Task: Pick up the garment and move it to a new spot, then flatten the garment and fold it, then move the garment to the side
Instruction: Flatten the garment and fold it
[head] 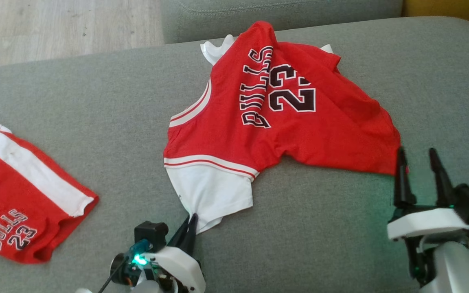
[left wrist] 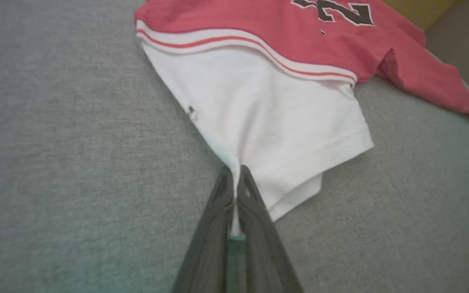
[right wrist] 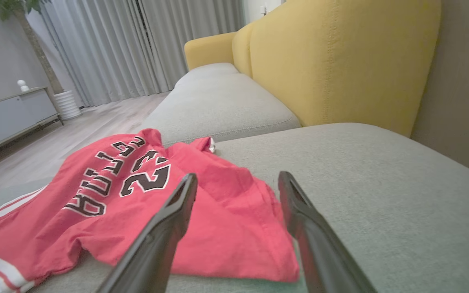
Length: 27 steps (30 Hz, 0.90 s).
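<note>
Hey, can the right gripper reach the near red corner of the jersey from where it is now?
Probably yes. The right gripper stands open right beside the red corner of the jersey, with nothing lying between them on the sofa cushion.
</note>
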Tool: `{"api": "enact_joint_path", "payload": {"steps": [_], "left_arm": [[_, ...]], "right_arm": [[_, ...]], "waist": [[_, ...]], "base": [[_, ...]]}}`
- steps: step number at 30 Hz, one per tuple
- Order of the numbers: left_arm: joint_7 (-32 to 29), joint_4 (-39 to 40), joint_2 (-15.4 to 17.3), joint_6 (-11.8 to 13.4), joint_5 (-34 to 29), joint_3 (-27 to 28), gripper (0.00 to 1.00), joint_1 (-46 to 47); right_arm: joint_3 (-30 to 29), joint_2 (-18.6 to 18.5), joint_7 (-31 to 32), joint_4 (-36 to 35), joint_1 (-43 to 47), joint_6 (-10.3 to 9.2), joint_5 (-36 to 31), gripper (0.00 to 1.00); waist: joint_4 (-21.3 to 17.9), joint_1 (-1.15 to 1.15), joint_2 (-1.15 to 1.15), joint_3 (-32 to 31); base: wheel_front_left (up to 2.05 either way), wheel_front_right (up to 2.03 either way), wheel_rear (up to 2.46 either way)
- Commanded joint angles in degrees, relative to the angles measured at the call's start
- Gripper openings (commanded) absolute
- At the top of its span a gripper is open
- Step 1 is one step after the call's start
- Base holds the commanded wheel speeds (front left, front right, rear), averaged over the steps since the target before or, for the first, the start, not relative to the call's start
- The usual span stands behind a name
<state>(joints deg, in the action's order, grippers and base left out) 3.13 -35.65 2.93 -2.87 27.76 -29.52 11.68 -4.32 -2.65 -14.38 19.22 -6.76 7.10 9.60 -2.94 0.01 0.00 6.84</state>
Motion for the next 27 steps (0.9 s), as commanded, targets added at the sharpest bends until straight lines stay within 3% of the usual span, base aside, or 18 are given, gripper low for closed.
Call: {"api": "enact_joint_path", "payload": {"steps": [1,12,27], "left_arm": [[0.0,0.0,0.1,-0.1,0.3,0.8,0.0,0.4],[10.6,4.6,0.4,1.2,1.2,5.5,0.0,1.7],[11.9,16.1,0.2,0.8,-1.7,12.1,0.0,-0.6]], "right_arm": [[0.6,-0.2,-0.6,-1.6,-2.5,0.39,0.2,1.0],[-5.9,-0.2,2.8,6.3,-4.4,0.39,-3.6,1.0],[-10.8,-0.2,2.5,25.5,-12.5,0.39,1.0,1.0]], "waist": [[0.2,-0.01,0.0,-0.1],[1.8,-0.01,0.0,-0.9],[4.2,-0.01,0.0,0.4]], "base": [[0.0,0.0,0.0],[0.0,0.0,0.0],[0.0,0.0,0.0]]}}
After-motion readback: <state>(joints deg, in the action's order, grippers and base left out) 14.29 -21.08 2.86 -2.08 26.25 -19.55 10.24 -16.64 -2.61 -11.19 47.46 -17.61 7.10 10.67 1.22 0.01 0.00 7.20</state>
